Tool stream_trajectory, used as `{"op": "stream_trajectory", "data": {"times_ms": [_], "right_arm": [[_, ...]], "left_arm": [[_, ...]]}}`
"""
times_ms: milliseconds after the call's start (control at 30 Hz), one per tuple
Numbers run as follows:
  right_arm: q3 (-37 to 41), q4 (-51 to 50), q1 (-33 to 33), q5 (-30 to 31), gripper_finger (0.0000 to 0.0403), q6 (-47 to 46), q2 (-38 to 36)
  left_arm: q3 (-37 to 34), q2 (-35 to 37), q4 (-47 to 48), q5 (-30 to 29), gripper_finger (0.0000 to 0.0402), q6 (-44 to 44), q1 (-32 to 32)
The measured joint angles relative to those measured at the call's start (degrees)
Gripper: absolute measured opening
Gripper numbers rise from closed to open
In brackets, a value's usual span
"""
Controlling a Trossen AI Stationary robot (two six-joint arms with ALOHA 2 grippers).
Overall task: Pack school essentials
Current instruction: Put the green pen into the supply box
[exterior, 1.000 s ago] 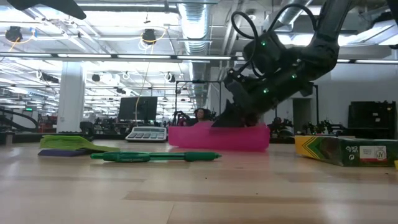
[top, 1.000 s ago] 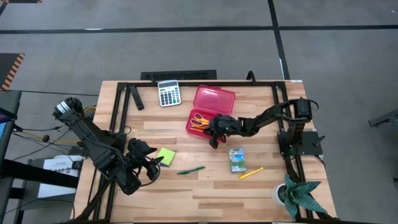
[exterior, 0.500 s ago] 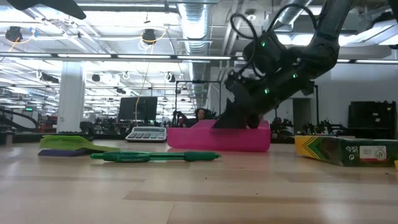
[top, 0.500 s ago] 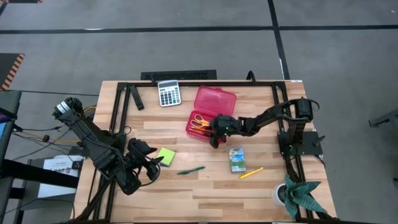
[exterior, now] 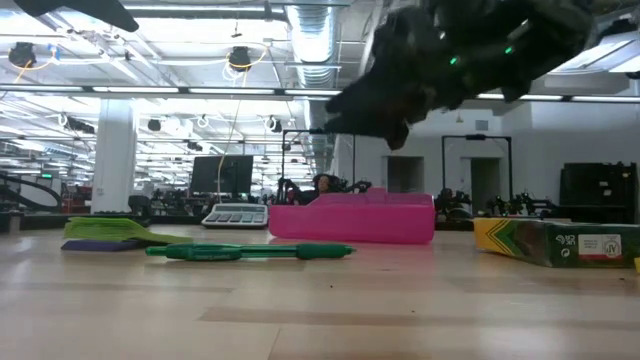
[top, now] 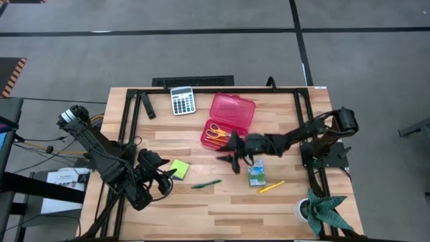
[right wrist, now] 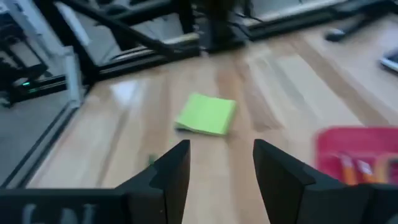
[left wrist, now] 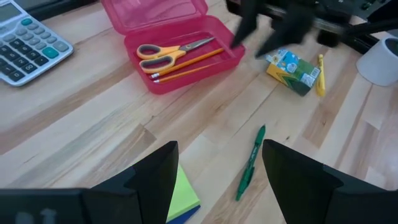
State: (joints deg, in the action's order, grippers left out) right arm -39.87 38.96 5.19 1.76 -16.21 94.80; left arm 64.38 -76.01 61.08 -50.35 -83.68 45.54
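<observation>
The red case (top: 227, 121) lies open, with the yellow-handled scissors (left wrist: 168, 51) and an orange pencil (left wrist: 189, 70) inside. On the table rest the lime-green sticky-note pad (top: 179, 168), the green pen (top: 206, 183), the green-blue carton (top: 256, 173) and a yellow pencil (top: 271, 186). My right gripper (top: 230, 161) hangs open above the table, just near of the case and left of the carton, with nothing between its fingers. My left gripper (top: 164, 176) waits open beside the pad, also with nothing in it.
A grey-white calculator (top: 182, 101) lies at the far edge, left of the case. A white cup (top: 302, 210) and a green plant (top: 326, 212) stand at the near right corner. Black frame rails (top: 222, 89) run along the table's edges.
My right gripper has opened, risen from the case's near right corner and swung toward the table's near edge. It now hangs well above the tabletop and points more level than before. The scissors and pencil stay in the case.
</observation>
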Motion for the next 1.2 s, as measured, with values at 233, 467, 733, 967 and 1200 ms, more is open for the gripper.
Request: {"op": "stream_trajectory", "data": {"times_ms": [233,467,733,967,1200], "right_arm": [[-4.26,0.7,7.36,2.42,0.0189,1.69,8.59],[-10.68,0.67,9.36,1.84,0.019,3.17,17.88],[-14.96,5.14,9.36,-0.44,0.019,4.23,27.07],[-15.33,9.01,9.54,0.03,0.0188,3.7,33.36],[-15.6,9.59,10.5,4.35,0.0135,4.85,36.74]], "left_arm": [[0.0,0.0,-0.1,0.13,0.0228,0.52,0.0],[0.0,0.0,-0.09,1.27,0.0229,0.52,0.0],[-0.02,0.0,-0.28,2.59,0.0228,-0.05,0.0],[-0.02,0.0,-0.13,2.78,0.0229,-0.74,0.0],[-0.02,0.0,-0.09,3.19,0.0228,-1.03,0.0]]}}
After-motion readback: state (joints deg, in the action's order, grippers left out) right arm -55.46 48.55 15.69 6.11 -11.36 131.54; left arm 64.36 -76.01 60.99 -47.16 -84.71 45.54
